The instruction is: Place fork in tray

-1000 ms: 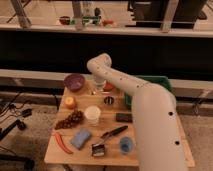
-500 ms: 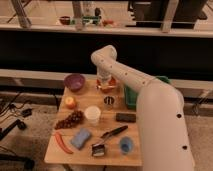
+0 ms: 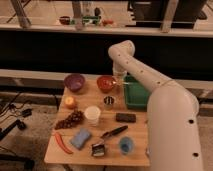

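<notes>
We see the hand [image 3: 120,79] pinching the fork [image 3: 121,86] by the tray [image 3: 136,95] left rim, w/ tip above the orange bowl [image 3: 106,82]. Risk: early release drops it outside.

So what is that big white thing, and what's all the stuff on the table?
The white thing is a robot arm. There is only one picture, taken from above and in front of the wooden table. At the arm's end is its pincer, pinched shut between the orange bowl and the green tray. It seems to hold a thin pale fork, though that is hard to make out. Also on the table are a purple bowl, grapes, a white cup, a red chili and a blue sponge.
</notes>
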